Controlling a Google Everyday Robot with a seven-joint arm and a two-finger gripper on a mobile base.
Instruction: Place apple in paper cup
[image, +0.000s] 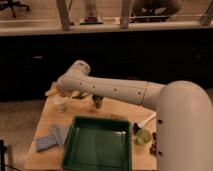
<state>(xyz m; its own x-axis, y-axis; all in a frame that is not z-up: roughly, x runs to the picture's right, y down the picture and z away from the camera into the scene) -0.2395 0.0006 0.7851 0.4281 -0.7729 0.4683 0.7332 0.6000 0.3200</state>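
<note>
The gripper hangs over the paper cup, left of the tray.

- Smooth, matt white plastic on the arm; gripper at the table's far left, over the paper cup.
- Glossy green plastic tray.
- Pale matt wood table.
- Soft blue-grey cloth.

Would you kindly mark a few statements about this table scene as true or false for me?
1. The green tray sits at the near side of the table. True.
2. The paper cup stands inside the tray. False: it stands on the table, beyond the tray's far left corner.
3. The claw is at the far left of the table, just above the paper cup. True.
4. A blue cloth lies right of the tray. False: it lies left of it.
</note>
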